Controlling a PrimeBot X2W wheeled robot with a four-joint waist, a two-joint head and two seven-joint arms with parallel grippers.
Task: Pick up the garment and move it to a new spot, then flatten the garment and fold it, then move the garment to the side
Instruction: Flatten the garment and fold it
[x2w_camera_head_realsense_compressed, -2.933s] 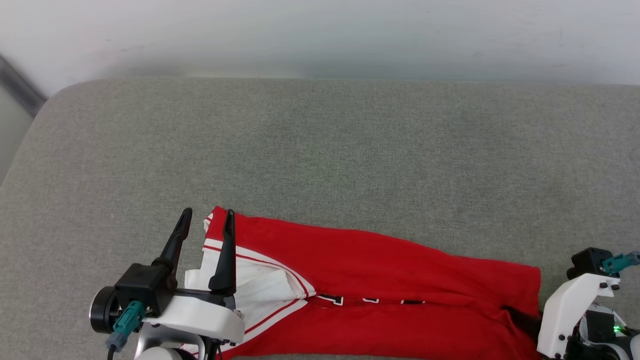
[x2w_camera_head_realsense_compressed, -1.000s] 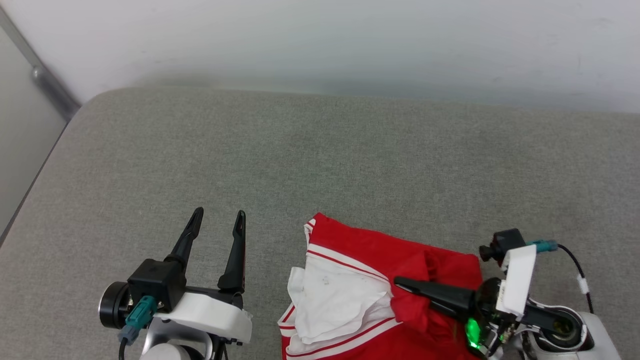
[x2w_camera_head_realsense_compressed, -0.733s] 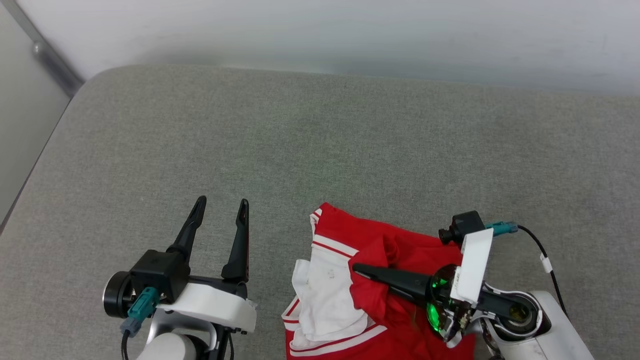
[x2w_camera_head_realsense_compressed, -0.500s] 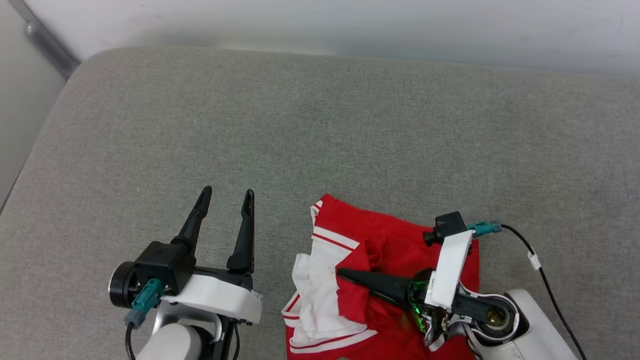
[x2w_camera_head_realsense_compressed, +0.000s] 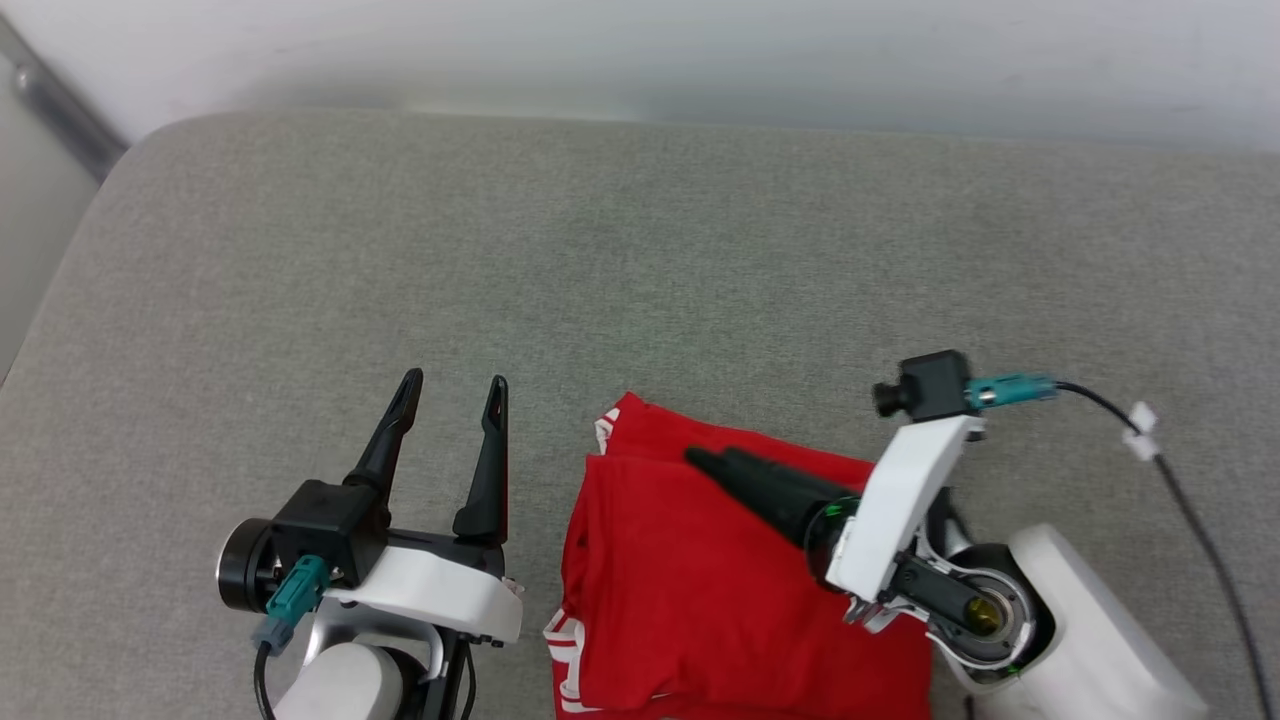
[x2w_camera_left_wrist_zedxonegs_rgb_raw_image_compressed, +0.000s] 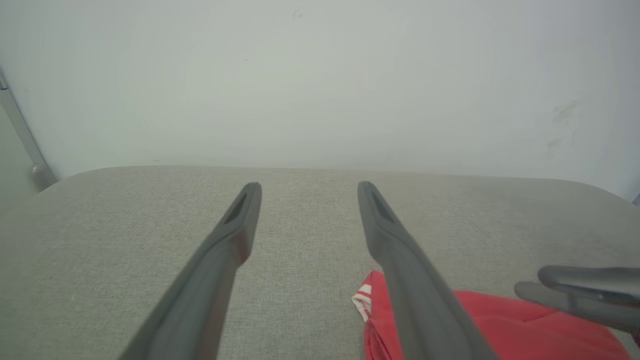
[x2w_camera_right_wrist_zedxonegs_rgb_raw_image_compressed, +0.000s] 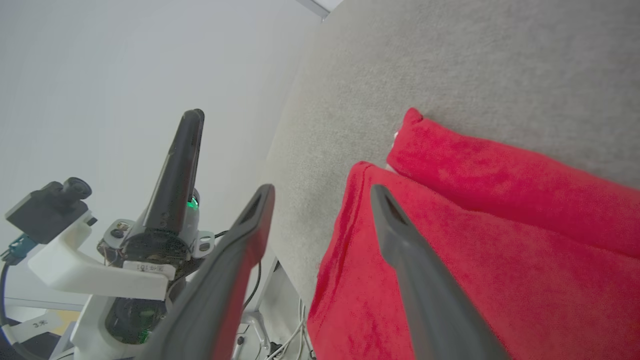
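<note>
The garment (x2w_camera_head_realsense_compressed: 690, 600) is a red jersey T-shirt, folded over itself into a compact, roughly rectangular stack with plain red cloth uppermost. A lower layer pokes out along its far edge. Red-white stripe trim peeks out at the far left corner and the near left edge. It lies flat near the front of the grey fabric surface (x2w_camera_head_realsense_compressed: 640, 250).

The left tool (x2w_camera_left_wrist_zedxonegs_rgb_raw_image_compressed: 308, 187) rises from the bottom edge of the frame. Its jaws are spread wide with nothing between them, above the grey fabric surface (x2w_camera_left_wrist_zedxonegs_rgb_raw_image_compressed: 125, 240). The red garment (x2w_camera_left_wrist_zedxonegs_rgb_raw_image_compressed: 500, 325) lies at lower right. Its white-striped corner shows just left of the tool finger on the frame's right. The right tool (x2w_camera_left_wrist_zedxonegs_rgb_raw_image_compressed: 531, 281) projects in from the right edge, above the garment. A pale wall (x2w_camera_left_wrist_zedxonegs_rgb_raw_image_compressed: 320, 75) occupies the upper half.
</note>
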